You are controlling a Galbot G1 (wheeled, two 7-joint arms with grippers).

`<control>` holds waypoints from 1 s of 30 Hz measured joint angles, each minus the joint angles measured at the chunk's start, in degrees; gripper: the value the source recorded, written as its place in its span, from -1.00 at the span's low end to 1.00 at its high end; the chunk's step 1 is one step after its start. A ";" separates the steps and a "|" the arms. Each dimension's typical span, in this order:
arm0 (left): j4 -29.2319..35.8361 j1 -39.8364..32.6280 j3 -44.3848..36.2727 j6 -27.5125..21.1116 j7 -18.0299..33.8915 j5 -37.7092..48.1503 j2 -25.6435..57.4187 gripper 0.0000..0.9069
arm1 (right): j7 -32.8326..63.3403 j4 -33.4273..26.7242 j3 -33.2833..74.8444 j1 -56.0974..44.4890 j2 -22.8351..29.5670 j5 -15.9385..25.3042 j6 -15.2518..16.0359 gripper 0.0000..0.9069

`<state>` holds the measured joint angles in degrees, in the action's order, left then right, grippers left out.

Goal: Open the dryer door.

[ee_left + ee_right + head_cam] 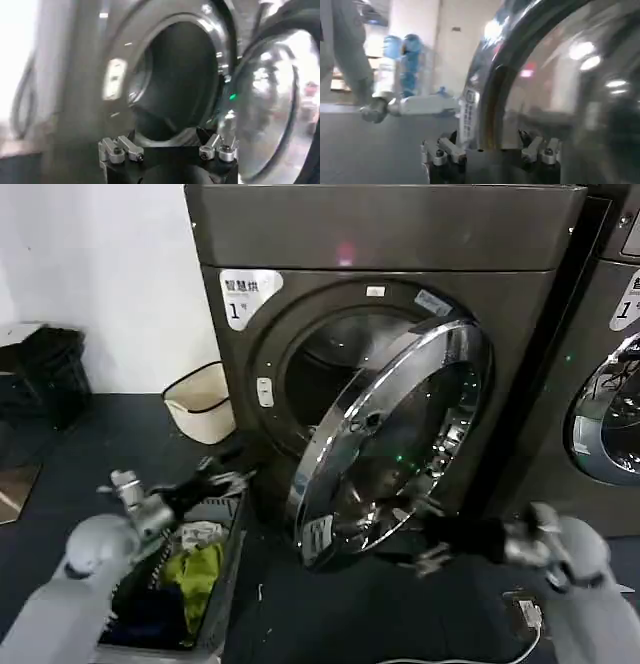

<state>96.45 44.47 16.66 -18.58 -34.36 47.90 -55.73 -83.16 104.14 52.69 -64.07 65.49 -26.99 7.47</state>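
Note:
The dryer door (390,454), a wide chrome ring around dark glass, stands swung partly out from the dark drum opening (335,359). My right gripper (428,558) sits low at the door's bottom edge. In the right wrist view its jaws are spread, and the chrome rim (492,90) runs up right in front of the gap (489,142). My left gripper (228,478) hovers left of the door, above the basket. It is open (169,137) with nothing in it and faces the drum opening (185,75), the door (272,100) off to one side.
A grey laundry basket (228,569) with clothes stands on the floor under my left arm. A beige bin (200,399) sits beside the dryer. A second machine (610,414) with its own round door is at the right. A white cable (520,646) lies on the floor.

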 joint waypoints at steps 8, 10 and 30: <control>0.58 -5.33 -7.28 0.46 -0.73 0.86 -0.42 1.00 | 10.66 3.47 13.80 -6.60 4.01 -1.87 -0.59 1.00; 0.61 -6.23 -8.78 0.58 -1.30 0.91 -0.46 1.00 | 16.06 4.01 16.40 -7.78 5.15 -3.53 -0.84 1.00; 0.90 -14.91 -26.26 2.22 -0.70 1.62 -4.29 1.00 | 66.83 5.63 36.48 -14.31 5.00 -2.02 3.85 1.00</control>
<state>97.35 29.56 -9.60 -16.36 -35.06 49.53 -60.02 -16.33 109.78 89.16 -78.38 70.49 -29.01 11.32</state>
